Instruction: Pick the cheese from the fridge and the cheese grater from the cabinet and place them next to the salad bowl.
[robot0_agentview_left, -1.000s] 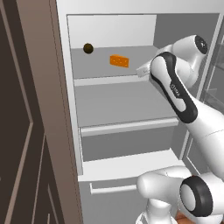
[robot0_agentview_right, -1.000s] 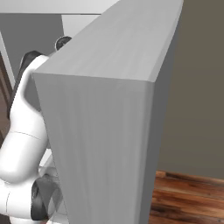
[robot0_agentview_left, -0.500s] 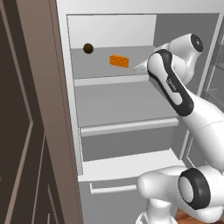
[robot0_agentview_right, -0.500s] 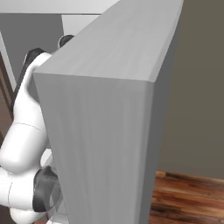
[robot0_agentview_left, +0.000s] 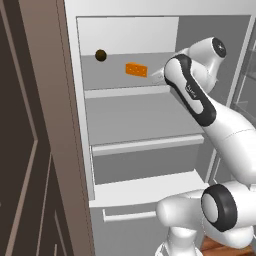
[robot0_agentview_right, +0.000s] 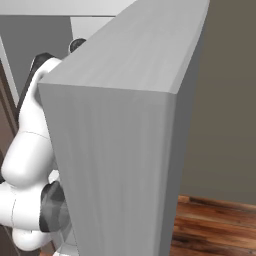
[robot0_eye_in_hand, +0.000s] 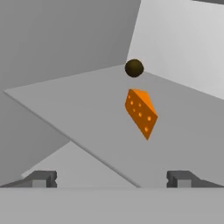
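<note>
The cheese (robot0_agentview_left: 136, 69) (robot0_eye_in_hand: 141, 113), a small orange wedge with lighter holes, lies on the top shelf (robot0_agentview_left: 125, 91) of the open fridge (robot0_agentview_left: 75, 125). My gripper (robot0_eye_in_hand: 111, 180) is open, its two dark fingertips (robot0_eye_in_hand: 43, 179) wide apart with nothing between them. It faces the cheese from a short way off, just outside the shelf's front edge. In the left base view my arm (robot0_agentview_left: 192, 95) reaches into the fridge from the right, and its hand is mostly hidden behind the forearm. The cheese grater, the cabinet and the salad bowl are out of view.
A small dark brown ball (robot0_agentview_left: 100, 55) (robot0_eye_in_hand: 134, 68) sits behind the cheese near the fridge's back wall. A tall dark brown panelled column (robot0_agentview_left: 25, 150) stands left of the fridge. The grey fridge door (robot0_agentview_right: 125, 125) stands open at my right. Lower shelves (robot0_agentview_left: 145, 142) are bare.
The arm has lifted a little and pushed the hand closer to the cheese on the top shelf. The jaws have stayed open.
</note>
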